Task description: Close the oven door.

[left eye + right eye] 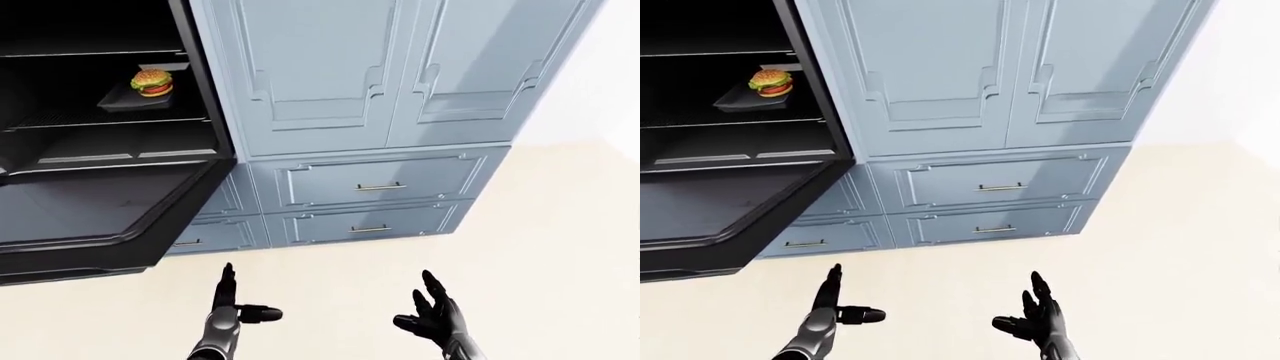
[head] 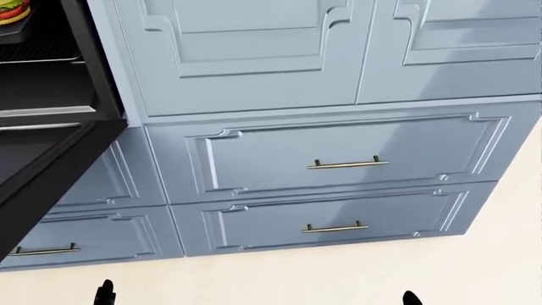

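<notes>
Nearest, bottom of the eye views: left hand (image 1: 228, 311) and right hand (image 1: 432, 315), both raised over the pale floor (image 1: 560, 247), fingers spread apart, holding nothing.
Oven door (image 1: 90, 217): hangs open at the left of the left-eye view, dropped flat, its near edge above and left of the left hand, well apart from both hands.
Oven (image 1: 100, 75): dark cavity above the door, with wire racks; a black tray (image 1: 135, 99) sits on one rack with a burger (image 1: 152, 82) on it.
Drawers (image 2: 338, 159): blue, just right of the door, stacked, each with a bar handle (image 2: 347, 164).
Cupboard doors (image 1: 390, 67): blue panels above the drawers, shut.
Cut off: the oven's left side runs out of every view; the head view catches only fingertips.
</notes>
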Robot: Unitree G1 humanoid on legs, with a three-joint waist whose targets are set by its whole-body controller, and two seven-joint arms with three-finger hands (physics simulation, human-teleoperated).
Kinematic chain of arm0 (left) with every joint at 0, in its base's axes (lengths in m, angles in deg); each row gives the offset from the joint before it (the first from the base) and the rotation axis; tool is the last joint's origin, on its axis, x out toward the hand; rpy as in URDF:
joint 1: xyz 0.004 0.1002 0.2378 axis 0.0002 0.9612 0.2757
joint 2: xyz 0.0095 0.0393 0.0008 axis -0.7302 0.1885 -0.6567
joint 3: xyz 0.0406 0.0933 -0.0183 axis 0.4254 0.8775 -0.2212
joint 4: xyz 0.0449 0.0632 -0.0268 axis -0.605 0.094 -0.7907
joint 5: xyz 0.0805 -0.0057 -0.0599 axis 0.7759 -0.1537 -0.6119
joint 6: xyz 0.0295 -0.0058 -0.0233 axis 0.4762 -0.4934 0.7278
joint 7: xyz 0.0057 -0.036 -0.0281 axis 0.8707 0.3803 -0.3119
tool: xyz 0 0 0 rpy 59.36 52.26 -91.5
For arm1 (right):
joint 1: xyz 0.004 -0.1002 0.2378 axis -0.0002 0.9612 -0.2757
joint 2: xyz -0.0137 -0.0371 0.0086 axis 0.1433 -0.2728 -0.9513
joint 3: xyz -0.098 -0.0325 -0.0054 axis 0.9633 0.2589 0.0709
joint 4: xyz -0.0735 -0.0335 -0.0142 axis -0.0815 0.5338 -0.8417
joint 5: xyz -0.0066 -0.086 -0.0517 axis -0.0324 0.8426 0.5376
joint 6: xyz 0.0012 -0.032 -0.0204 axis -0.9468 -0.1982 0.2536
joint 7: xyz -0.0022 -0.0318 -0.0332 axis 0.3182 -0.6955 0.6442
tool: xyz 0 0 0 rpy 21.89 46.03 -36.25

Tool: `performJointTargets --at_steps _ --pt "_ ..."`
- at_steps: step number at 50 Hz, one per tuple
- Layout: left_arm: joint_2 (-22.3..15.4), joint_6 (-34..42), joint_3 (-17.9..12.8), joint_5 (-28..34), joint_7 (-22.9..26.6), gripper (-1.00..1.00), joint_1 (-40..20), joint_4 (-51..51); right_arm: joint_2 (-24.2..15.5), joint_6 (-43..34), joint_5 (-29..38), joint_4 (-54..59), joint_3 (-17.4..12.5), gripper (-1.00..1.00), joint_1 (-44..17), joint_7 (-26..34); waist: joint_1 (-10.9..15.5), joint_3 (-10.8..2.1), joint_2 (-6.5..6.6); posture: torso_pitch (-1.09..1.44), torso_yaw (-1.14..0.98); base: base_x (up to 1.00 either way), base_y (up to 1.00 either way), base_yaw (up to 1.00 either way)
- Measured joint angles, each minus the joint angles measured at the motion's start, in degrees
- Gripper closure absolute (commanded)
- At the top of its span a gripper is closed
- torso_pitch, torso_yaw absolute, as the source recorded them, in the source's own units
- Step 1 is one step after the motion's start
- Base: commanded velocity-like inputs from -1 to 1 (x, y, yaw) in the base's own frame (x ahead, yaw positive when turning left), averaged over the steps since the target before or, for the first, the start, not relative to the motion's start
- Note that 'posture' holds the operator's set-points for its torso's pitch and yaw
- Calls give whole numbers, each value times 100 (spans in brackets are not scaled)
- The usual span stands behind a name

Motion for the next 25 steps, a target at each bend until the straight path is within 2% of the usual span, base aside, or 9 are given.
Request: performJointTargets --at_steps 7,9,14,17,19,22,25 --pt "-15 3 0 7 -10 -100 22 -6 8 -18 7 0 11 -100 -6 1 62 -23 -100 0 0 10 0 0" --pt "-1 -2 0 7 -12 -100 15 -2 -8 -17 9 -7 10 -100 -16 -4 51 -20 -92 0 0 11 0 0" --pt "76 -27 31 20 25 -100 -23 11 -73 15 -26 -16 -36 -100 16 -25 -25 11 60 0 0 12 0 0" --pt "46 -34 26 23 32 -100 -5 1 -57 24 -38 -13 -33 -100 12 -26 44 44 261 0 0 13 0 0" --pt "-25 -15 0 15 12 -100 31 -12 20 8 -24 8 -3 -100 20 -8 73 30 184 0 0 12 0 0" --pt "-52 33 -20 -4 -24 -100 63 -53 58 -37 12 50 26 -100 41 28 93 17 230 0 0 20 0 0" --pt "-45 32 -13 -6 -32 -100 41 -30 45 -44 16 49 15 -100 42 34 106 25 112 0 0 20 0 0"
